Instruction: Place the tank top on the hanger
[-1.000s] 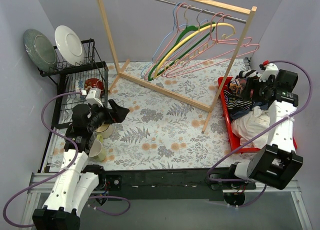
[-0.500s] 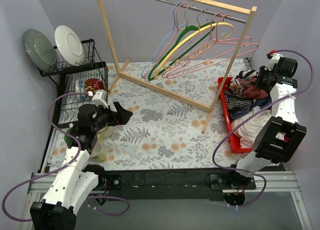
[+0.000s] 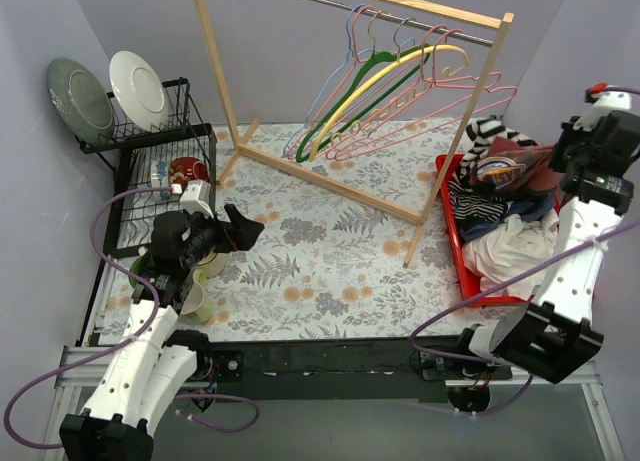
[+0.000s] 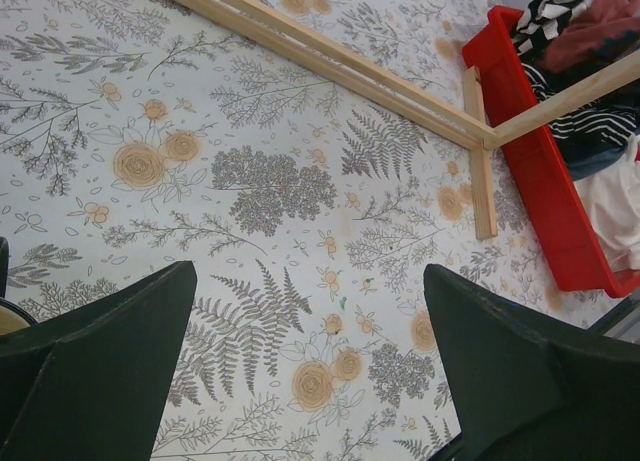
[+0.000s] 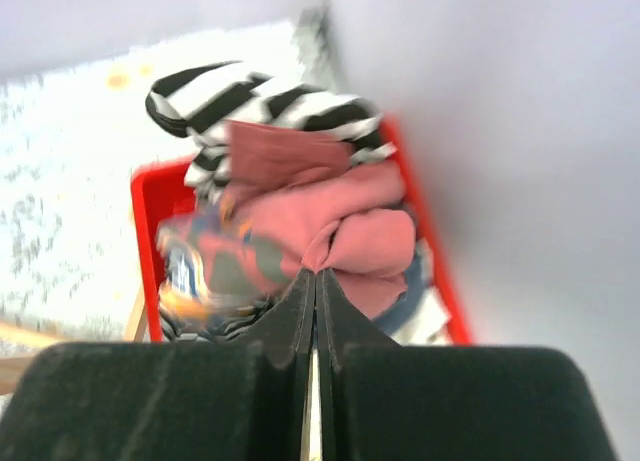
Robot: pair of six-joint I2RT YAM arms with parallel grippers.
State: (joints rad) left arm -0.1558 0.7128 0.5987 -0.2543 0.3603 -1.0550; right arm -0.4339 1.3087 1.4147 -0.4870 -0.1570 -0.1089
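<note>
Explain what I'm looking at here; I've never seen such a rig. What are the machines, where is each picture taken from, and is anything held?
Two robot arms are bolted at the near edge of a table with a floral cloth. The wide picture comes from a fixed camera above and behind them; the other two come from cameras on each wrist. On the table stand a wooden clothes rack with hangers, among them a light-blue wire hanger, a red bin of clothes, and a dish rack. The right gripper has its fingers shut on the rust-red tank top, held up over the bin. The left gripper hangs open over the cloth, holding nothing.
</note>
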